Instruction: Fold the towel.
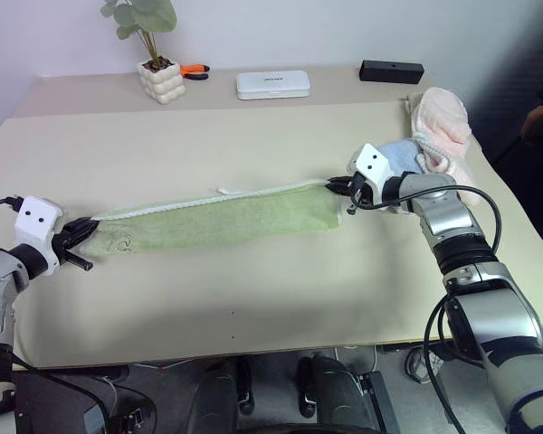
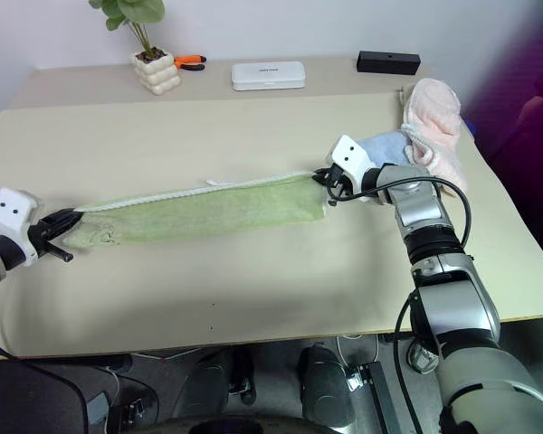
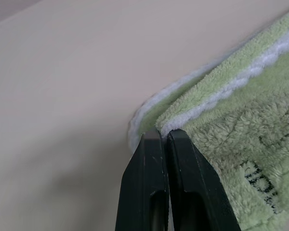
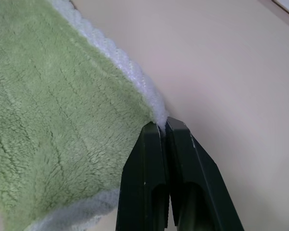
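Left gripper at 9 o'clock, right gripper at 3, pinch the once-folded, rectangular light-green terry towel; next, release.

Open tabletop before towel

The dark printed mark on the towel is too blurred to read.

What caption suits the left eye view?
Both grippers, left and right, pinch opposite ends of the green towel on the table.
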Controlling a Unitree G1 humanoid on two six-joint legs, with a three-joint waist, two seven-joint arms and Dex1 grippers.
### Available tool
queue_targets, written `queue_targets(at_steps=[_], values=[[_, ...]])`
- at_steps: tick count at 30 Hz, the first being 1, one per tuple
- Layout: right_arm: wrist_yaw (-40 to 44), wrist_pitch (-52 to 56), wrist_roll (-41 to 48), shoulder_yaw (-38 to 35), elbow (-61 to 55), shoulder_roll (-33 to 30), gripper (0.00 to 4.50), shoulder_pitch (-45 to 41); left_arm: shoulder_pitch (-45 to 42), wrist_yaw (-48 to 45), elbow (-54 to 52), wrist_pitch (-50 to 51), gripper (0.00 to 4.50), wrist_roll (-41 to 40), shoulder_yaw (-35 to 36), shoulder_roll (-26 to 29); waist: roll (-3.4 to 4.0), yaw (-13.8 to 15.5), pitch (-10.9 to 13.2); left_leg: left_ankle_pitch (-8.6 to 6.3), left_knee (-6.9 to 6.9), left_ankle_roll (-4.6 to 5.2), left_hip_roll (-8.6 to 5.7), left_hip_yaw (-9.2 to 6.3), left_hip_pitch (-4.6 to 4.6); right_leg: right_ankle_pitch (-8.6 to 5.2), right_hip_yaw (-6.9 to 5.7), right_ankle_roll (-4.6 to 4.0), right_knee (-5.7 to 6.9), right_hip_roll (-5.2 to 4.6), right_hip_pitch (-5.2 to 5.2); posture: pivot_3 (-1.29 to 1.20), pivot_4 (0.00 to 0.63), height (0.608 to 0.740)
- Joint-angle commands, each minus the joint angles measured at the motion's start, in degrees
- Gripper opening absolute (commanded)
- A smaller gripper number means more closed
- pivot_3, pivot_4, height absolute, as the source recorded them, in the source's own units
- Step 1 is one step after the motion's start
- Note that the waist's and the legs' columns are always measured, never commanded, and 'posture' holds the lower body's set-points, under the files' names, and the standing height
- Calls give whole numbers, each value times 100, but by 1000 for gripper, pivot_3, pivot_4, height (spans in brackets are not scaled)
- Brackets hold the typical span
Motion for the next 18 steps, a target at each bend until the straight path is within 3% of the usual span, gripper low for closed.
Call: queue_targets(at_steps=[1, 2, 4, 10, 12, 15, 18], values=[[-122, -54, -36, -165, -82, -101, 1382, -139, -45, 351, -32, -18, 1837, 31, 189, -11, 0, 0, 0, 0, 0, 0, 0, 0, 0, 0, 0, 0, 1, 0, 0, 0, 150, 731], [-192, -68, -51, -191, -63, -119, 1853, -151, -73, 413, -31, 22, 2305, -63, 270, -48, 0, 0, 0, 0, 1, 0, 0, 0, 0, 0, 0, 0, 2, -1, 0, 0, 150, 731], [-292, -69, -62, -244, -40, -140, 2749, -166, -140, 541, -23, 125, 2324, -244, 419, -119, 0, 1, 0, 0, 2, 0, 0, 0, 0, 0, 0, 1, 3, -1, 0, 0, 150, 731], [-451, 138, 58, -422, -367, -257, 2749, -13, -245, 1085, -48, 387, 2324, -590, 886, -354, -1, 1, -1, 0, 4, 0, -1, -2, 0, -1, 1, 2, 6, -2, 0, 0, 150, 731], [-244, 552, 343, -614, -995, -405, 3308, 311, 46, 1007, -393, 467, 2324, -820, 1092, -427, -2, 1, -1, 0, 5, 0, -1, -2, 1, -2, 1, 4, 9, -3, 0, 0, 150, 731], [-94, 1485, 908, -1007, -2208, -577, 4488, 940, 552, 926, -995, 581, 2324, -1092, 1387, -517, -4, 8, -2, -3, 4, 4, -2, -6, 0, -7, 5, 11, 8, -6, 1, 0, 150, 731], [-188, 2832, 1727, -1386, -3642, -550, 4488, 1774, 963, 942, -1777, 727, 2324, -1254, 1418, -624, -8, 20, -4, 0, 7, 1, -1, -14, 1, -7, 3, 11, 17, -6, 2, 0, 150, 731]])
